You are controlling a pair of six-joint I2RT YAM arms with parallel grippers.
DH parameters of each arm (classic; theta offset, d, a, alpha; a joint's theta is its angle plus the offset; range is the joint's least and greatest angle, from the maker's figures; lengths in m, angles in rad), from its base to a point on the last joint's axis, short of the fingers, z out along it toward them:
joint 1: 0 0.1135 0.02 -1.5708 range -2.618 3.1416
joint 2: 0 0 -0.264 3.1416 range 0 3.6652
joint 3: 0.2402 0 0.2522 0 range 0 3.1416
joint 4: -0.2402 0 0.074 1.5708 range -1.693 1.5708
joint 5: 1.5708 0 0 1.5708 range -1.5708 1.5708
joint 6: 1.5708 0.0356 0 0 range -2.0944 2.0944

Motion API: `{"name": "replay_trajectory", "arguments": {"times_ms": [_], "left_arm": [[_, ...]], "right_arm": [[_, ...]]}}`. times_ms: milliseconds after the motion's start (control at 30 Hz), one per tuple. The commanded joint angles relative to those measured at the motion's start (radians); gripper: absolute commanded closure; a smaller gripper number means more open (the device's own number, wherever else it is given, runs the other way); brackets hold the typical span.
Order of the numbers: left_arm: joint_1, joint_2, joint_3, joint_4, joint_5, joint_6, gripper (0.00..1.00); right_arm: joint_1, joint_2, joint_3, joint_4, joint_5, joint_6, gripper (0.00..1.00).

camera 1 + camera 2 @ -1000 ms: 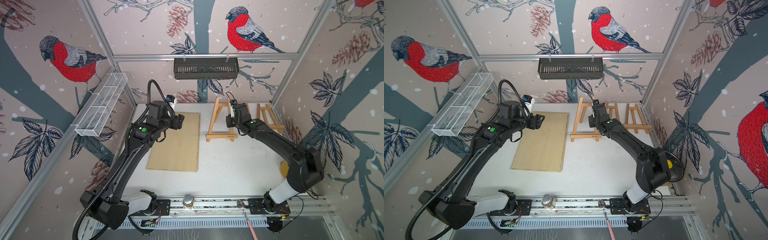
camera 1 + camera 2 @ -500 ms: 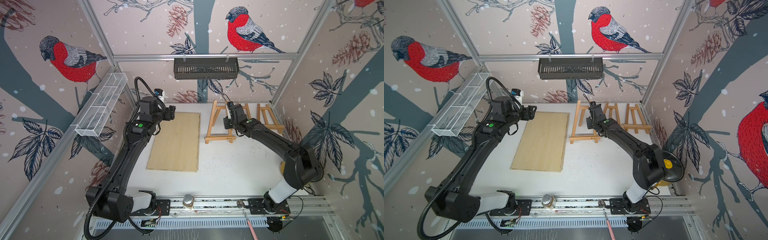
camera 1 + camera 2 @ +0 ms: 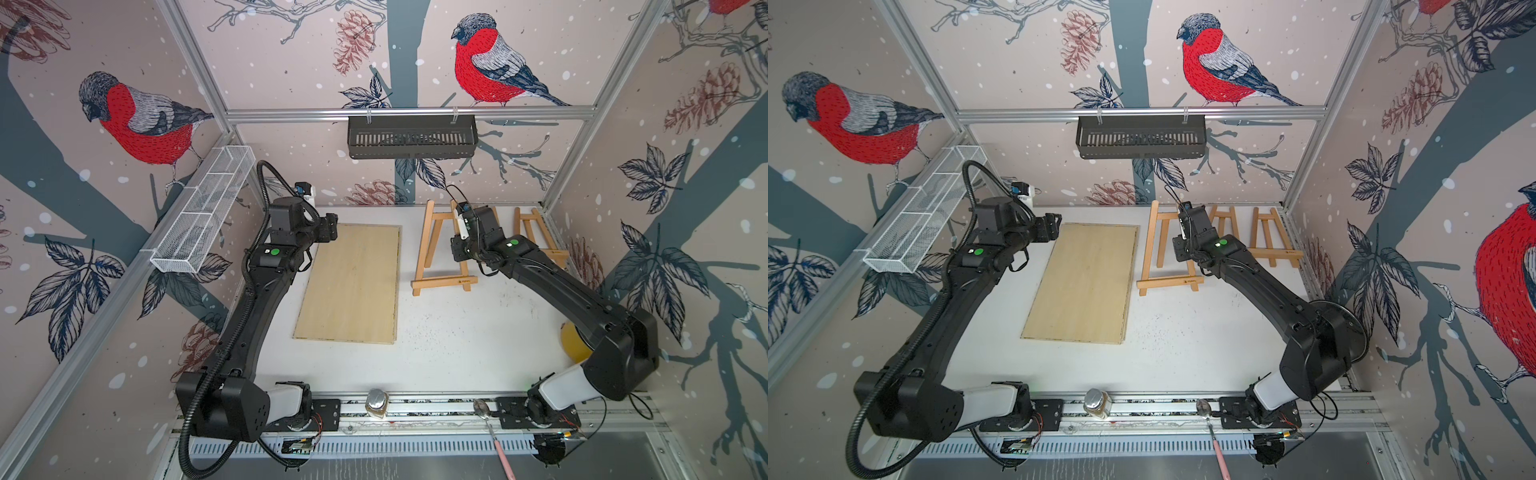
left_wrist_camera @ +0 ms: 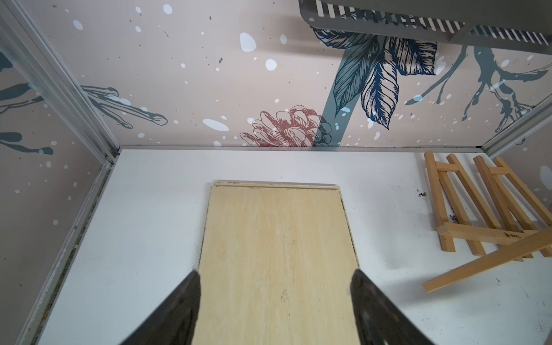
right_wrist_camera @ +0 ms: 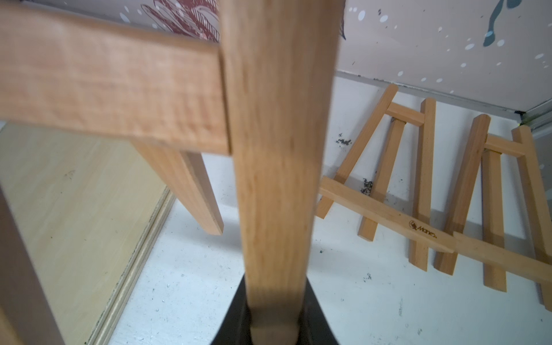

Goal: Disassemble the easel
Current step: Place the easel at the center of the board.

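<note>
The white table (image 3: 457, 353) is the biggest thing here. A flat wooden board (image 3: 353, 282) lies on its left part. Just right of the board is the easel (image 3: 444, 285), held up at a slant near the back. A second easel (image 5: 388, 216) and a third easel (image 5: 493, 209) lie flat in the back right corner. The right gripper (image 5: 274, 298) is clamped tight on one leg of the easel. The left gripper (image 4: 274, 274) hangs by the board's back left corner, its fingers spread wide and holding nothing. A little jar (image 3: 376, 401) and a spoon (image 3: 482, 405) sit on the front rail (image 3: 436, 405).
</note>
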Motion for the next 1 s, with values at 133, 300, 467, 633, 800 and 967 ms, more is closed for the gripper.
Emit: {"name": "replay_trajectory", "arguments": {"times_ms": [133,300,467,633,800,967], "left_arm": [[0.014,-0.006,-0.027,0.064,-0.031,-0.008,0.22],[0.023,-0.006,-0.034,0.066,-0.049,-0.007,0.22],[0.034,0.005,-0.033,0.066,-0.044,-0.004,0.22],[0.048,0.021,-0.034,0.066,-0.025,-0.008,0.22],[0.052,0.035,-0.033,0.066,-0.014,-0.010,0.22],[0.058,0.051,-0.030,0.062,0.001,-0.013,0.22]], "right_arm": [[-0.004,0.089,0.033,-0.014,-0.013,-0.011,0.92],[-0.041,0.224,0.112,0.007,-0.018,-0.029,0.92],[-0.073,0.374,0.221,0.009,-0.040,-0.040,0.93],[-0.095,0.488,0.309,0.033,-0.025,-0.051,0.93],[-0.118,0.579,0.388,0.042,-0.051,-0.044,0.93],[-0.135,0.662,0.453,0.055,-0.047,-0.038,0.91]]}}
